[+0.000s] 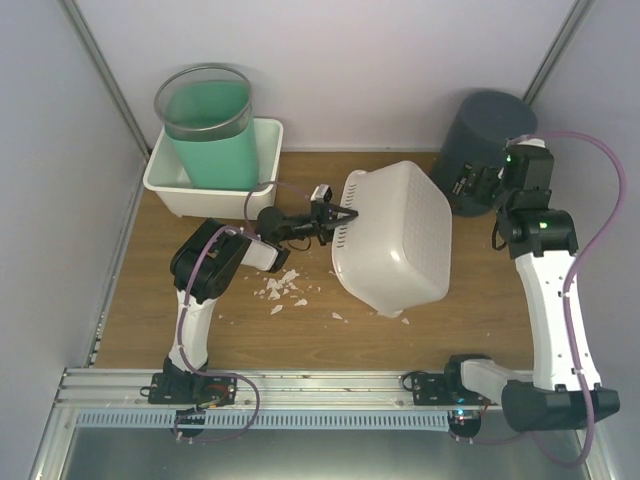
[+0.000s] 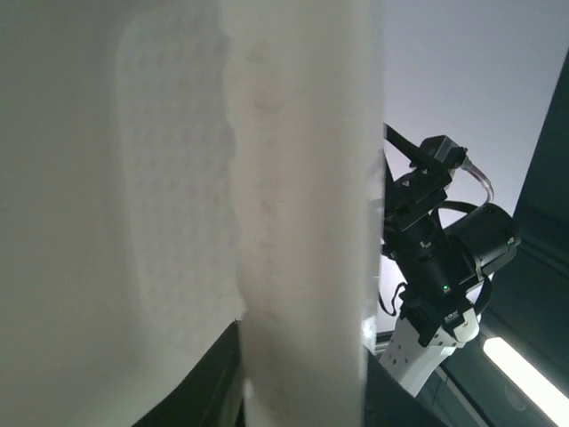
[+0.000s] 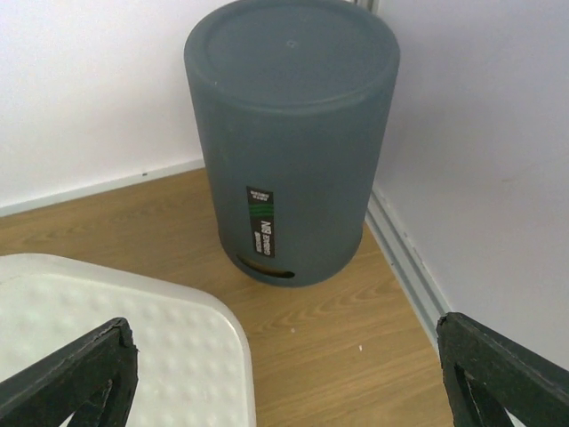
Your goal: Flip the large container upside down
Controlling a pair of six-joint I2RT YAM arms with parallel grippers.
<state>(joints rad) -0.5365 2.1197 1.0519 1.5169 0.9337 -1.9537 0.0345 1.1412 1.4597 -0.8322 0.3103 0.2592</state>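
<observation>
The large white container (image 1: 395, 235) lies tilted on its side in the middle of the table, its dimpled bottom facing up and right and its open mouth facing left. My left gripper (image 1: 338, 222) is shut on the container's left rim. In the left wrist view the rim (image 2: 302, 222) fills the frame between my dark fingers (image 2: 209, 382). My right gripper (image 1: 468, 186) is open and empty, hovering between the container's far right corner (image 3: 133, 338) and a dark grey bin; its fingertips (image 3: 76, 374) stand wide apart.
A dark grey bin (image 1: 482, 140) stands upside down at the back right, also in the right wrist view (image 3: 293, 142). A green translucent tub (image 1: 207, 135) sits in a white tray (image 1: 268, 150) at the back left. White crumbs (image 1: 285, 290) lie near the left arm.
</observation>
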